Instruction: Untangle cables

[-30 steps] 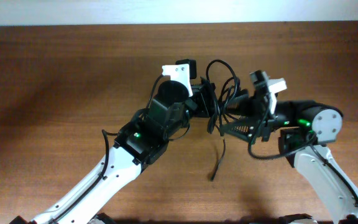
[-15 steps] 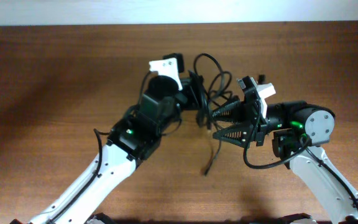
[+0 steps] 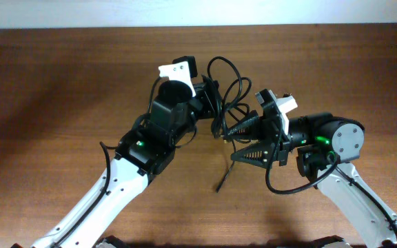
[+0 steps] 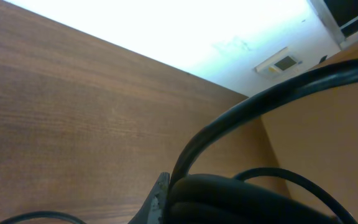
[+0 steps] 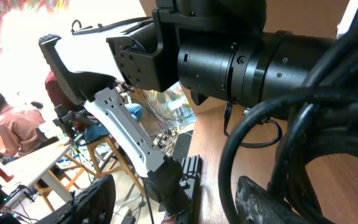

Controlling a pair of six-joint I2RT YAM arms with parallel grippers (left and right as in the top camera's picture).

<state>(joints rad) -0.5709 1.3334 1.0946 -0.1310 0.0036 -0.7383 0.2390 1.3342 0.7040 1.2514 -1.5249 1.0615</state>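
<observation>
The black cables hang as a looped bundle between the two arms, above the table. One loose end trails down to the wood. My left gripper is shut on the bundle. In the left wrist view the thick black cables fill the lower frame beside one fingertip. My right gripper is open, with its jaws spread wide just right of the hanging strand. In the right wrist view the cable loops run past the right finger, and nothing is between the jaws.
The brown wooden table stretches out on all sides, with a pale wall along its far edge. The left arm's black wrist sits very close in front of the right wrist camera. People and benches show beyond the table.
Both arms and the cable bundle have shifted left. The trailing loose end moved left with them. The right gripper's jaws have closed a little.
</observation>
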